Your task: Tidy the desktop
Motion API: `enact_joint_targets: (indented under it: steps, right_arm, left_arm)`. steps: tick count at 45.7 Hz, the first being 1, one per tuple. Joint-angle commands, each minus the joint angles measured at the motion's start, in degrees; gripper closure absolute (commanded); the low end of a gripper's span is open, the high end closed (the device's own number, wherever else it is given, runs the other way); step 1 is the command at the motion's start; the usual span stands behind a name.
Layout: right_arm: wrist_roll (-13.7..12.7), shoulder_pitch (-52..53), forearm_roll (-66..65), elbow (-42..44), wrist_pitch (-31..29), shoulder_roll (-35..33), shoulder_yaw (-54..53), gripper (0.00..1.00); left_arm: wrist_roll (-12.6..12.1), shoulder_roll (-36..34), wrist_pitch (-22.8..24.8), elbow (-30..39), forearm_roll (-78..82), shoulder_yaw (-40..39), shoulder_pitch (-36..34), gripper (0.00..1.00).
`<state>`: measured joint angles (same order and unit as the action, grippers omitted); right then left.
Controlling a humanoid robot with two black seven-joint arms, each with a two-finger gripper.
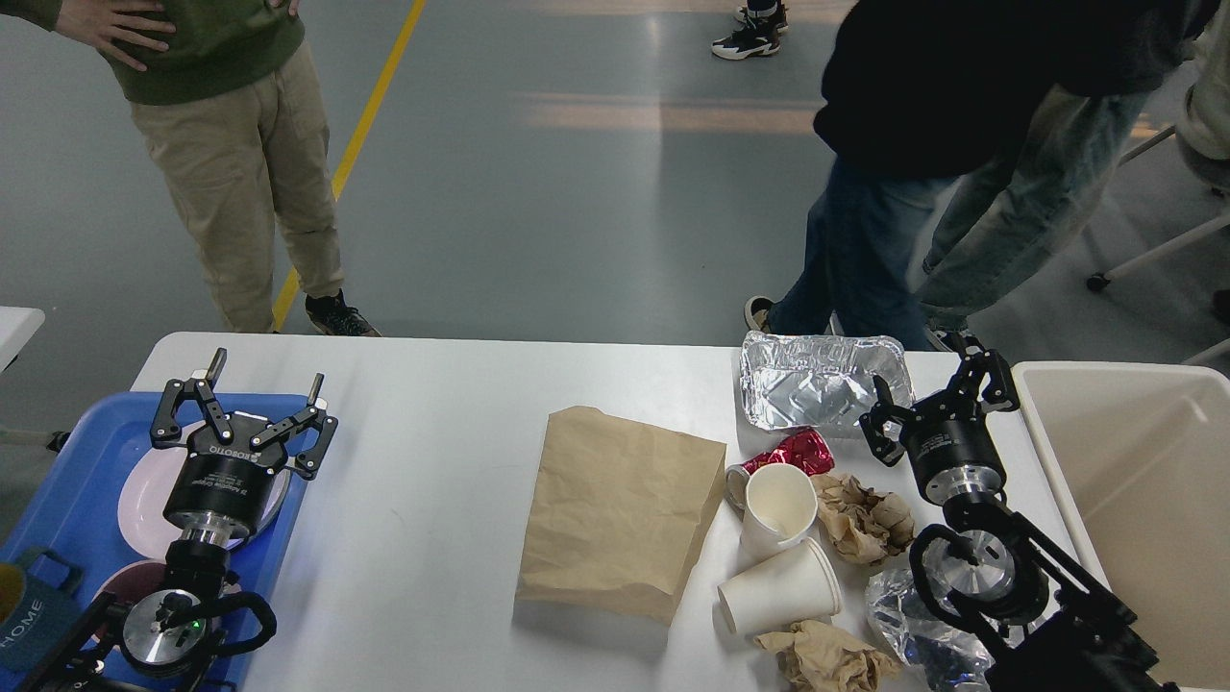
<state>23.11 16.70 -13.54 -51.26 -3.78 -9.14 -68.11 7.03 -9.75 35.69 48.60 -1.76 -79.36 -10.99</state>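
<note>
The desktop (432, 481) surface is barely tidied: bag (620, 509), cups (778, 586) and wrappers (860, 519) remain; left gripper (261, 384) and right gripper (937, 384) both spread, empty.

A: Which lettering is legible in the head view?

B: "ROBOTIQ", in white capitals, upside down from this viewpoint, on the black body of the left gripper (260, 394).

A: Any other text?

B: "HOME", in pale letters on a teal mug (34, 615) at the lower left edge. Small white print also appears on the body of the right gripper (937, 394) and below the brand name on the left one; both are too fine to read.
</note>
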Motion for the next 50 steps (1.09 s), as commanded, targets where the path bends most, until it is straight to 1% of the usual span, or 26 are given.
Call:
enact_joint_targets:
  steps: [1,15,22,25,29,31,40,50]
  right_arm:
    - [0.0,0.0,0.0,0.02,-0.08,0.0,0.0,0.0]
    - [0.0,0.0,0.0,-0.07,0.0,0.0,-0.09,0.0]
    - [-1.14,0.17,1.93,-0.24,-0.17,-0.35,-0.44,0.0]
    - [-2.37,-0.44,5.17,-1.21,-0.87,-2.28,-0.35,0.0]
    - [-5.97,0.08,9.31,-2.09,-2.46,-4.74,-0.35,0.0]
    - [-6.5,0.17,10.11,-2.18,-2.81,-5.18,-0.35,0.0]
    - [-6.33,2.9,10.2,0.28,-1.05,-4.92,0.09,0.0]
    - [-5.89,0.26,10.81,1.34,-1.23,-5.27,0.09,0.0]
  left_arm:
    - [0.0,0.0,0.0,0.0,0.0,0.0,0.0,0.03]
    - [0.0,0.0,0.0,0.0,0.0,0.08,0.0,0.03]
    - [0.0,0.0,0.0,0.0,0.0,0.0,0.0,0.03]
    - [0.0,0.0,0.0,0.0,0.0,0.0,0.0,0.03]
    - [0.0,0.0,0.0,0.0,0.0,0.0,0.0,0.03]
    - [0.0,0.0,0.0,0.0,0.0,0.0,0.0,0.03]
    - [-0.09,0.0,0.0,0.0,0.0,0.0,0.0,0.03]
    - [-0.18,0.0,0.17,0.09,0.0,0.0,0.0,0.03]
